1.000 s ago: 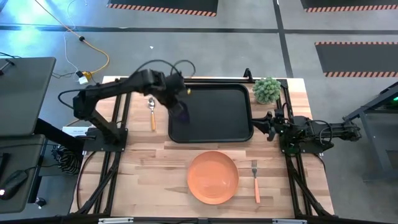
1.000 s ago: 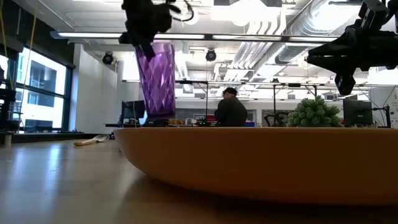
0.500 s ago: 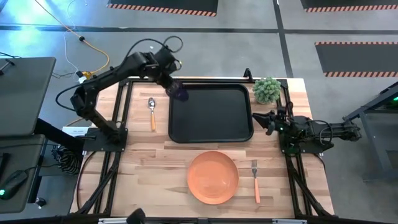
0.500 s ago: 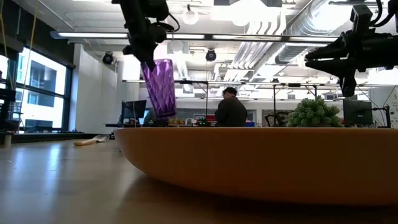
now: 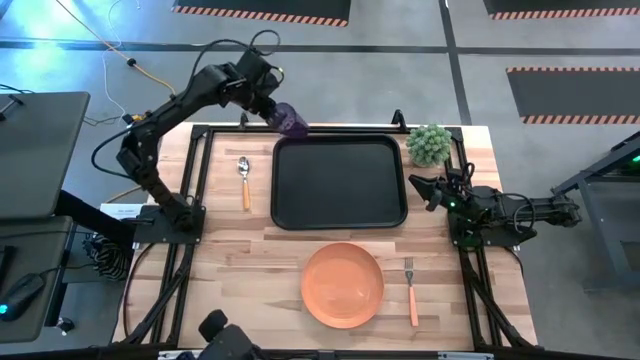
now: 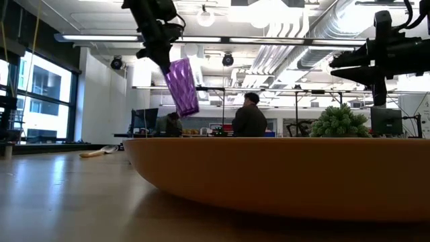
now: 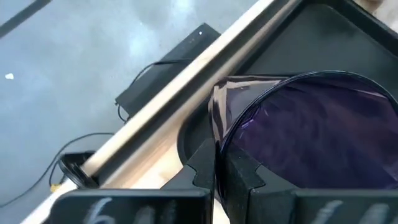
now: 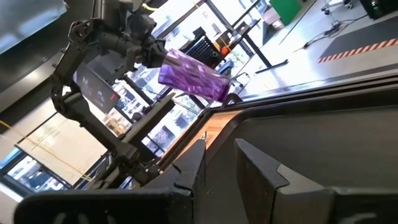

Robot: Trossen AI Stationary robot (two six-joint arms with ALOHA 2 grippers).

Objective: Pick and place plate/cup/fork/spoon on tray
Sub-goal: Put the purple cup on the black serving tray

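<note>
Pinched by its rim in the left gripper [image 5: 272, 104], the tilted purple translucent cup [image 5: 292, 121] hangs beside the bare black rectangular tray [image 5: 340, 215], while spoon to the tray's left and orange plate [image 5: 342, 285] and fork [image 5: 411, 290] in front of it lie unplaced on the table.

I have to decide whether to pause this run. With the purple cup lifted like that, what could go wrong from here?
The left gripper pinches only the rim of the small translucent purple cup, which hangs tilted above the far left corner of the large black rectangular tray. It might slip, or land on the raised rim and tip over.
</note>
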